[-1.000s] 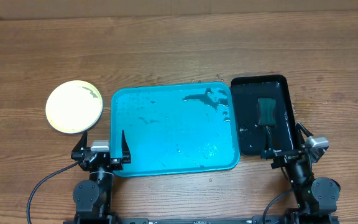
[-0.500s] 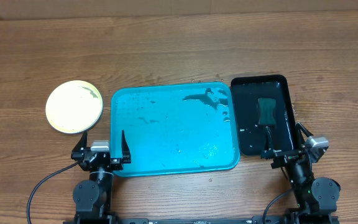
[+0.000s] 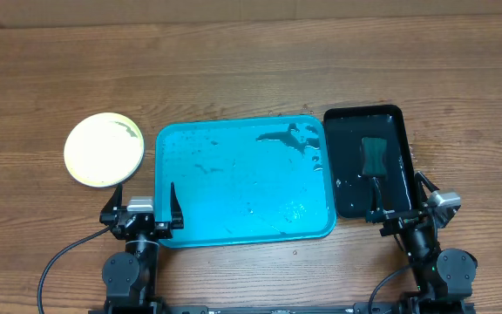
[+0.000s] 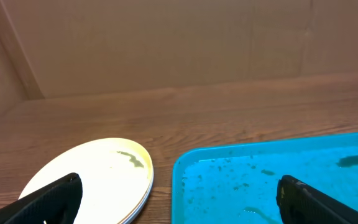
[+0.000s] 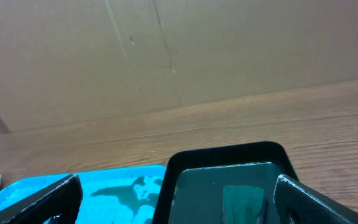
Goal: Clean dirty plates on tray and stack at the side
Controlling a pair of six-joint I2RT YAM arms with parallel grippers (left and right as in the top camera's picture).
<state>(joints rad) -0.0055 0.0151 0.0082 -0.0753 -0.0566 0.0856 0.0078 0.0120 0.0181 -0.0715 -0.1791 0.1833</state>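
Turquoise tray (image 3: 234,205) — dark-smeared cream plates (image 3: 103,150)

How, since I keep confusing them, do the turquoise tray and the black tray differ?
The turquoise tray is larger and lies crosswise; the black tray is smaller and lies lengthwise. The black tray holds a green sponge; the turquoise tray only wet streaks. Both are rectangular with rounded corners.

Matt wood-grain table (image 3: 251,78). Turquoise plastic tray (image 3: 234,192), smooth and wet-streaked. At 3 o'clock of it, a glossy black tray (image 3: 345,157); at 9 o'clock, smooth plastic plates (image 3: 103,150).
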